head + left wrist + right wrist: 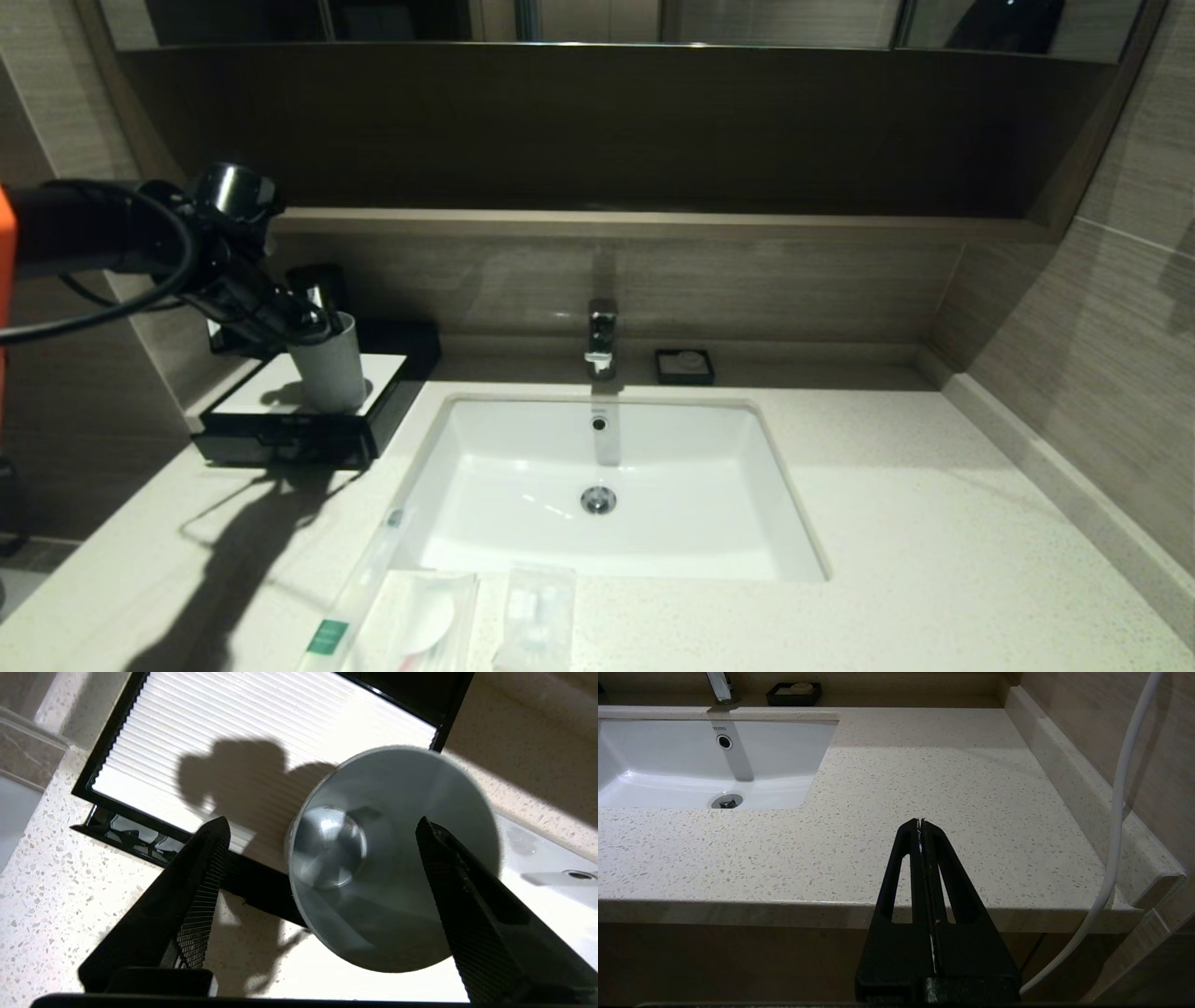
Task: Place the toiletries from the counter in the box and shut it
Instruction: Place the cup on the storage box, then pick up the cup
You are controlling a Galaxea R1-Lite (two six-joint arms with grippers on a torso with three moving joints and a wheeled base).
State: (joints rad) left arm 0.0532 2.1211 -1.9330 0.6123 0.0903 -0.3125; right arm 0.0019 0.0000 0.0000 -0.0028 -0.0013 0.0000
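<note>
Straddling one wall of the grey cup point(392, 858) atop the box point(308, 411), left gripper point(322, 835) jaws wide (w/o touching).

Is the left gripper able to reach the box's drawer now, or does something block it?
Probably yes. The left gripper, jaws wide apart, sits over the grey cup standing on the box. The drawer front faces open counter, and the cup stands on top, not in front.

Left hand point(322, 833) reached forward, fingers spread wide, right hand point(920, 822) parked low, fingers pressed together
</note>
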